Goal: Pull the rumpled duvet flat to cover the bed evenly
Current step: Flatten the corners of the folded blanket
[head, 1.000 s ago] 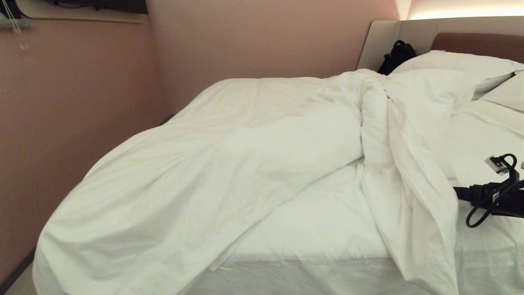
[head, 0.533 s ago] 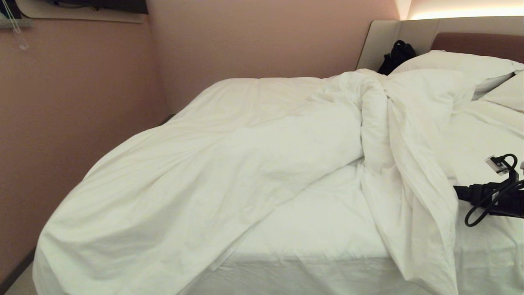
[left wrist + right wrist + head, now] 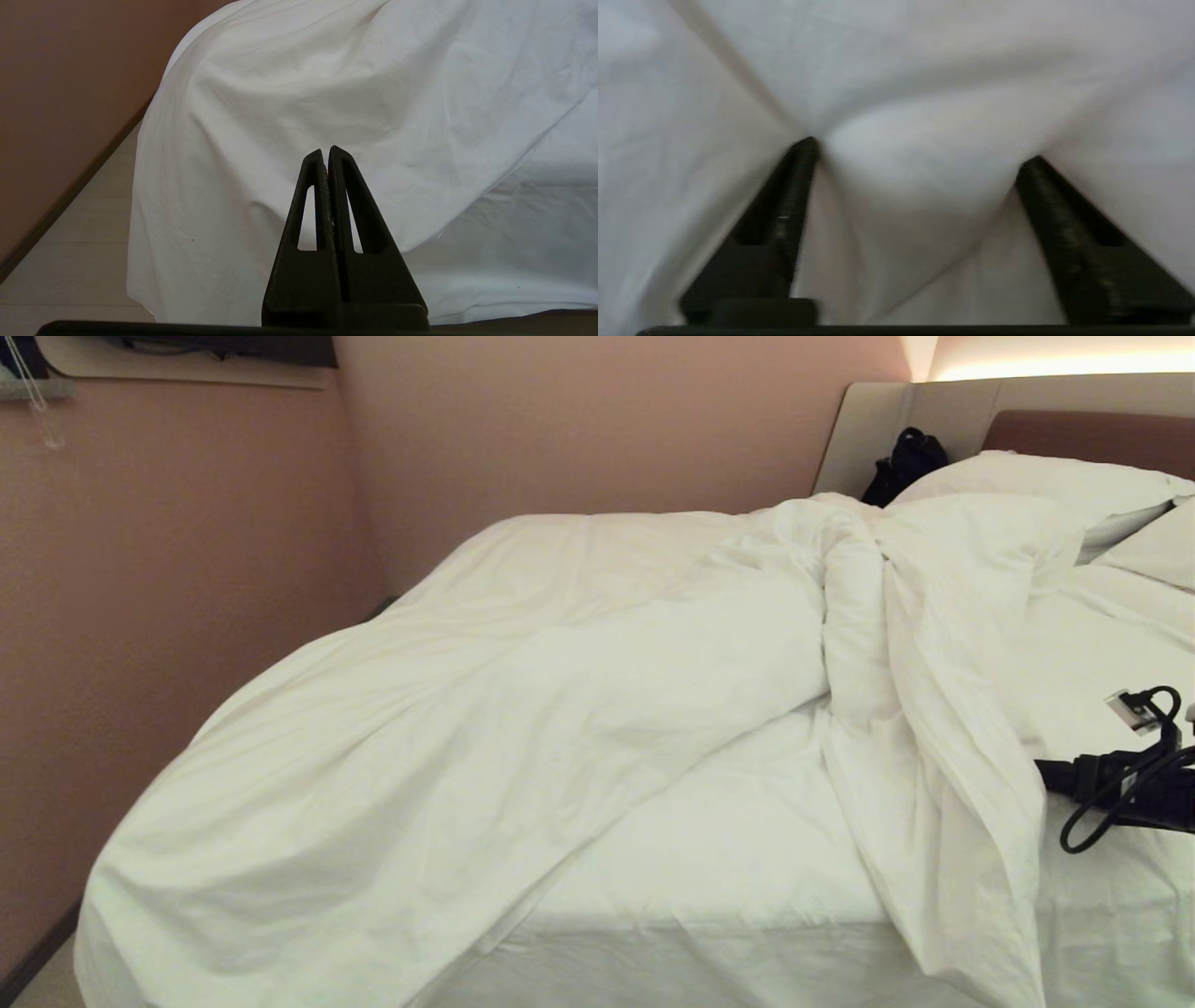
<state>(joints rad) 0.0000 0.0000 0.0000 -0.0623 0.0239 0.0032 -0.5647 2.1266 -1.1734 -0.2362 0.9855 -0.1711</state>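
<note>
the right gripper [image 3: 920, 149] is pressed tips-first into the thick, puffy white duvet in its creased cotton cover [image 3: 924, 93], its two black fingers [image 3: 794, 196] spread wide apart with a soft mound of the cloth bulging between them and creases running away from each tip; the fingers have not met on the fabric. the head view shows little of this contact: there only a black stretch of the right arm with looped cables [image 3: 1120, 784] enters from the right edge, low over the bedding, and the fingertips lie hidden by the duvet's fold. that view does show the duvet [image 3: 485, 728] bunched and twisted, heaped over the left half of the wide low bed with its white-sheeted mattress [image 3: 728, 859] and draping off the near left corner, with a rumpled ridge running from the plump white pillows [image 3: 1036, 476] at the padded beige and brown headboard [image 3: 934, 411] down to the near edge, bare sheet between. the left gripper [image 3: 327, 151] hangs low by the near left corner, its black fingers pressed together on nothing, facing the hanging fold of duvet above the pale floor [image 3: 65, 261].
</note>
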